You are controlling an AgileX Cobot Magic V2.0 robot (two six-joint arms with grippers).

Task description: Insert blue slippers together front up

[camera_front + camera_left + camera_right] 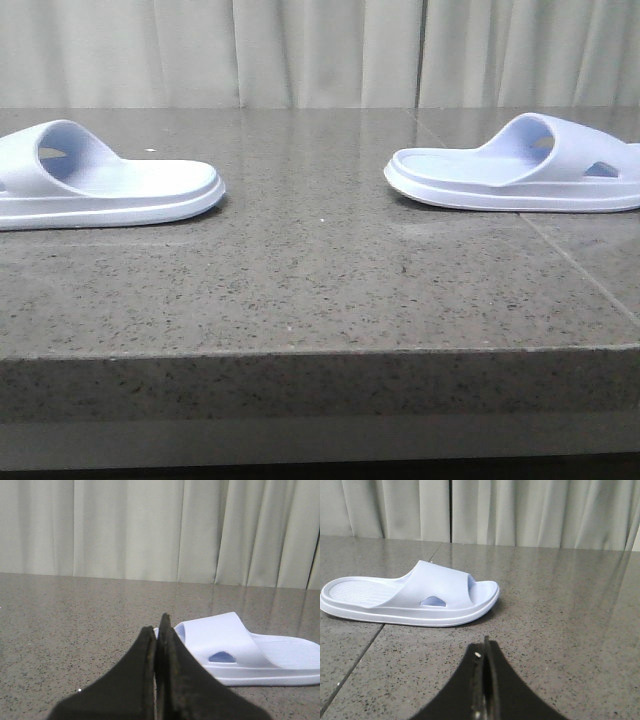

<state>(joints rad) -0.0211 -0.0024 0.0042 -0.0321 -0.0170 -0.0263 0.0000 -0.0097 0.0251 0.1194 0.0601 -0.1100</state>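
Observation:
Two pale lavender-blue slippers lie flat on the grey stone table, soles down, heels towards each other. The left slipper is at the left edge of the front view, its strap partly cut off. The right slipper is at the right edge. Neither gripper shows in the front view. In the left wrist view my left gripper is shut and empty, with the left slipper just beyond and beside its tips. In the right wrist view my right gripper is shut and empty, short of the right slipper.
The speckled table ends in a thick front edge. A seam runs across its right part. Pale curtains hang behind the table's far edge.

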